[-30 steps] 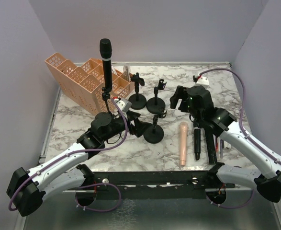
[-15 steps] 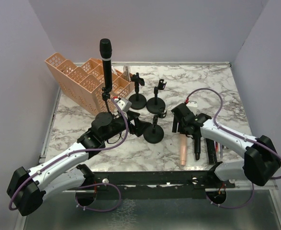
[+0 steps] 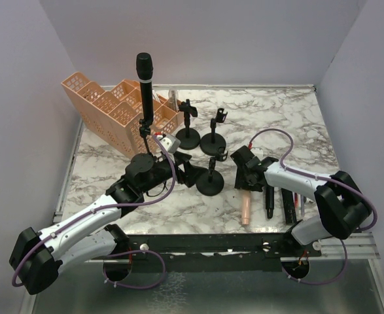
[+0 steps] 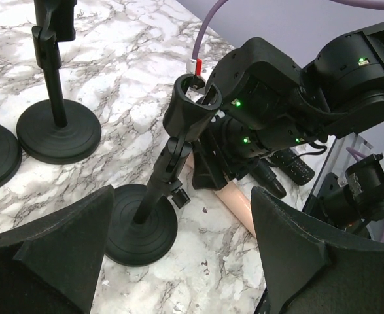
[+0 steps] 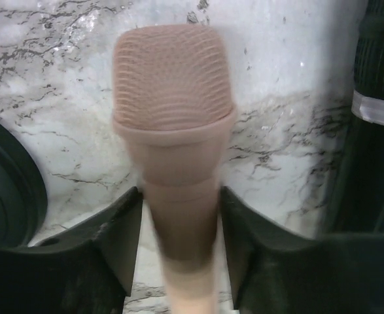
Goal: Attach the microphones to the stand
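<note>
A pink microphone (image 3: 245, 208) lies on the marble table, its head under my right gripper (image 3: 246, 178). In the right wrist view the pink microphone (image 5: 173, 98) sits between my fingers (image 5: 116, 235), which press its neck from both sides. My left gripper (image 3: 193, 173) is open and empty beside an empty black stand (image 3: 210, 182). In the left wrist view that stand (image 4: 142, 226) stands just ahead of my open left gripper (image 4: 184, 222), its clip (image 4: 192, 111) empty. A black microphone (image 3: 144, 72) is upright in a stand at the back left. Another black microphone (image 3: 269, 199) lies right of the pink one.
Two more empty stands (image 3: 189, 136) (image 3: 214, 140) stand behind the near one. An orange basket (image 3: 106, 108) sits at the back left. A black bar (image 3: 288, 203) and thin items lie right of the black microphone. The right arm (image 4: 290, 111) crowds the stand's right side.
My right gripper has swung from the back right down onto the pink microphone's head and closed round it; the microphone shifted slightly left. The left arm has not moved.
</note>
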`<state>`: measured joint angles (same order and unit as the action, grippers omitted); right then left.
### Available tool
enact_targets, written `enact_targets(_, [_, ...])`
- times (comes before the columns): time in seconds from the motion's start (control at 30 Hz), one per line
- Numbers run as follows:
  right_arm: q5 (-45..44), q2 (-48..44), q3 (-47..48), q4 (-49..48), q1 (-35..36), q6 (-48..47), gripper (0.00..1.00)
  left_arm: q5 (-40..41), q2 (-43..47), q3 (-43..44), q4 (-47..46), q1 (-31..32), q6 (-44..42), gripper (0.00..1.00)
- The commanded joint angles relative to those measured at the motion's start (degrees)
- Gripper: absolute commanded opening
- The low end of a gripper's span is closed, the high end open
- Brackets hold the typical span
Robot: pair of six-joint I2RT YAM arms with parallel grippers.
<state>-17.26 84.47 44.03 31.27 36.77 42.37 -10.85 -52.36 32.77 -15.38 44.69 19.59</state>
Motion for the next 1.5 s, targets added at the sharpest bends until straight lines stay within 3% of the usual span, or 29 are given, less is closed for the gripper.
enact_targets(0.0, [0.62,0.83,-1.43,-2.52,-0.30,-0.72,0.41,1.42,0.02,-1.15,-0.84,0.40,-0.56,0.84])
enact_targets(0.1, [-2.89,-0.34,-0.93,-2.42,-0.22,-1.58,0.22,1.45,-0.10,-0.98,-0.97,0.40,-0.70,0.84])
enact_targets(0.33, [-7.82,-9.23,3.17,-8.67,-0.23,-11.66,0.01,0.94,-2.16,0.12,-2.27,0.57,-0.41,0.83])
enact_targets(0.47, [-9.01,-15.78,6.81,-15.68,-0.26,-18.90,0.00,2.57,-4.02,1.65,-2.51,0.56,-1.50,0.83])
enact_targets(0.7, [-10.43,-19.50,17.43,-21.95,-0.23,-27.94,0.00,2.15,-8.57,4.53,-2.79,0.57,-2.04,0.81])
enact_targets(0.83, [-1.82,-21.91,21.23,-27.35,-0.27,-32.99,0.00,0.20,-11.29,5.61,-3.97,0.63,-3.25,0.81])
enact_targets(1.1, [20.87,-25.65,16.75,-48.94,-0.28,-40.11,0.01,-2.84,-16.21,7.19,-8.66,0.66,-4.67,0.79])
enact_targets(1.47, [29.17,-22.52,8.74,-63.83,-0.30,-37.74,0.01,-3.74,-19.75,6.91,-12.68,0.60,-4.28,0.72])
